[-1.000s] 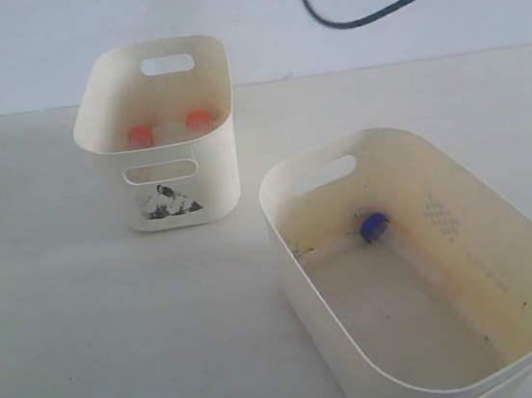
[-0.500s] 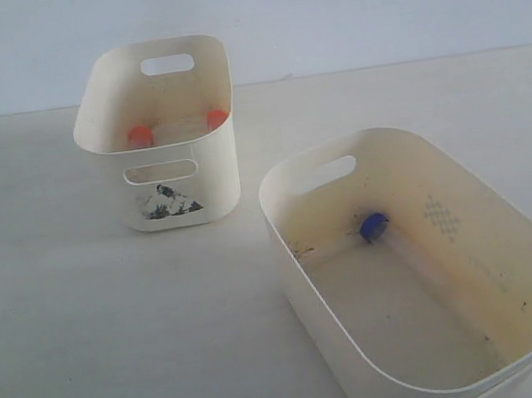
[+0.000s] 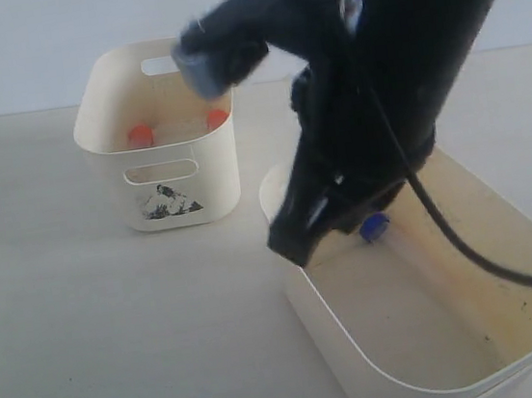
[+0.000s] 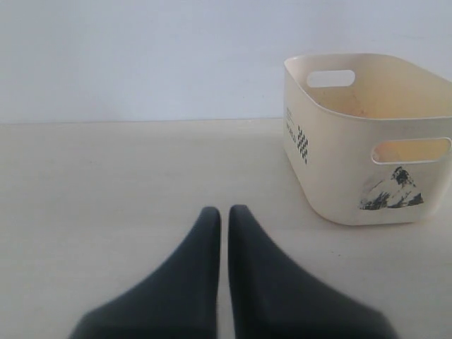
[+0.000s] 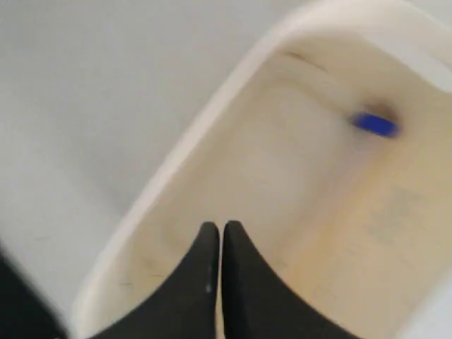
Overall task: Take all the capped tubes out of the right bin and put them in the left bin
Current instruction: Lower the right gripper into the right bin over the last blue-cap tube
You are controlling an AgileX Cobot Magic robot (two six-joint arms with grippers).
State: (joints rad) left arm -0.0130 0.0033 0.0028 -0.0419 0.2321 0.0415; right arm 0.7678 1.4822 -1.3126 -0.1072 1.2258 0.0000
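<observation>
One capped tube with a blue cap lies inside the right bin, against its far wall; the right wrist view shows that blue cap too. Two orange-red caps show inside the left bin. A second blue-capped tube is not visible. My right gripper hangs shut and empty over the right bin; in its wrist view the right gripper points into the bin. My left gripper is shut and empty, low over the table, apart from the left bin.
The black right arm fills the upper middle of the exterior view and hides part of the right bin's back wall. Bare light table lies in front of and between the two bins.
The right arm has swung down from the top edge to hang over the right bin. One orange-red cap in the left bin has shifted slightly right. The blue-capped tube has not moved.
</observation>
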